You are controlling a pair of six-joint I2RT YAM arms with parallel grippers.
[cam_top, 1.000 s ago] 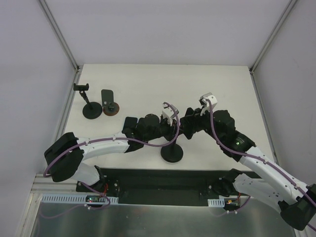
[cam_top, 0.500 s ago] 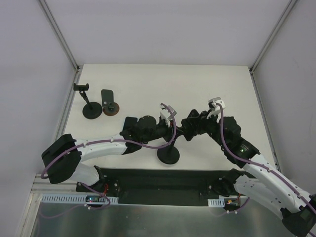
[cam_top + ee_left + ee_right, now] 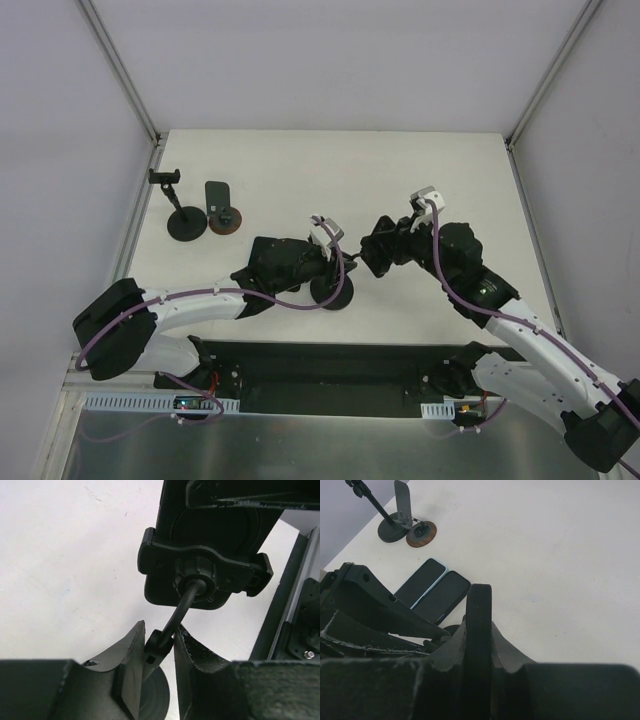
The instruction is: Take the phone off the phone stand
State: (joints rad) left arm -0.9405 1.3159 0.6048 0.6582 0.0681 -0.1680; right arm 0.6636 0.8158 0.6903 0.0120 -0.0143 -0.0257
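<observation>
My left claw [image 3: 159, 634] is clenched on the thin stem of the black phone stand with the round base [image 3: 186, 601], low in the frame, holding it above the white table [image 3: 65, 555]. Above it, the stand's cradle arms [image 3: 150, 555] grip the black slab phone [image 3: 210, 530], so I judge the phone is not yet out. What remains is pulling it free. My right claw [image 3: 479, 628] is clamped on the phone's edge, at the centre of its view.

In the top view my wrists cover the cradle. The stand's base is cut off in the left wrist view. I cannot tell whether the cradle's hold has loosened.
</observation>
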